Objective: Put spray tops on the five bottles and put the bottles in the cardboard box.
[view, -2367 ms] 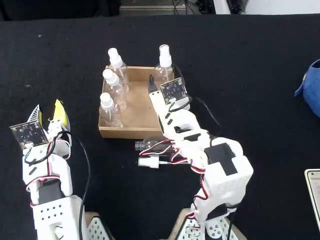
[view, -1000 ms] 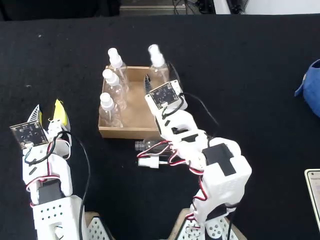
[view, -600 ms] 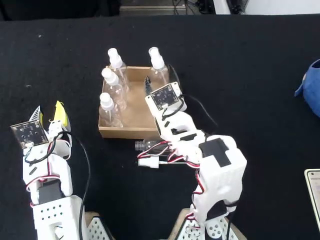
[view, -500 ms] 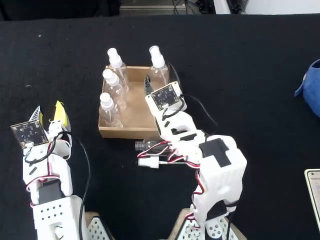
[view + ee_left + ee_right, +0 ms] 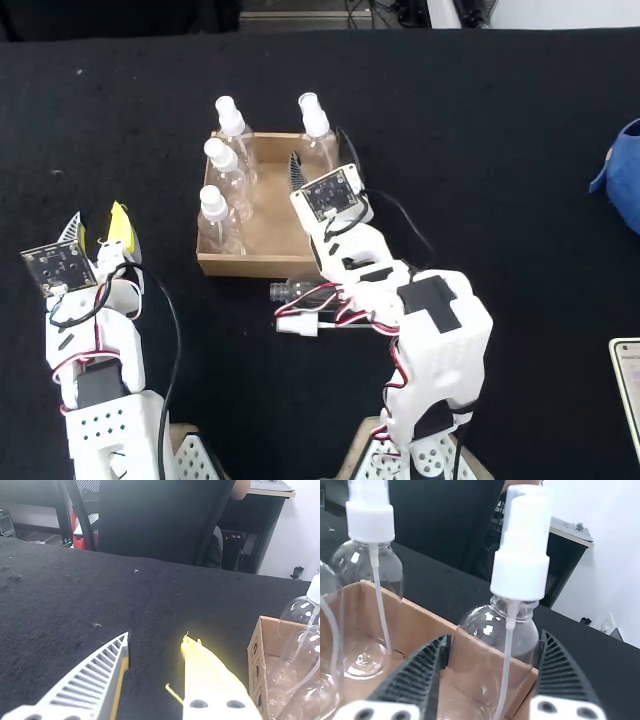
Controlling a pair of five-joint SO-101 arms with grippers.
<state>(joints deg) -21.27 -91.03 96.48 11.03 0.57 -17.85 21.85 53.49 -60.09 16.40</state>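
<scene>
Right fingers (image 5: pixel 420 670): apart, flanking bottle (image 5: pixel 485 625) at box's (image 5: pixel 262 262) 1 o'clock corner.
Left fingers (image 5: pixel 95 680): apart, desk (image 5: pixel 500 150) 8 o'clock.
Loose bottle (image 5: pixel 300 291): lying at box's 6 o'clock.

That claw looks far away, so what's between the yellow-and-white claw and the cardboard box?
Just bare black tabletop lies between the left gripper and the cardboard box, as the high view shows.

The table (image 5: pixel 500 120) is covered in black. The box (image 5: pixel 265 262) is plain brown cardboard. The bottles (image 5: pixel 222 225) are clear, and all but the loose one are capped with white spray tops (image 5: pixel 213 200). The arms (image 5: pixel 440 340) are white, threaded with red and black wires (image 5: pixel 345 312). The left gripper (image 5: pixel 155 637) is ribbed, one finger white and one yellow; the right gripper (image 5: pixel 495 636) is ribbed black. A blue thing (image 5: pixel 622 175) is seen at three o'clock.
</scene>
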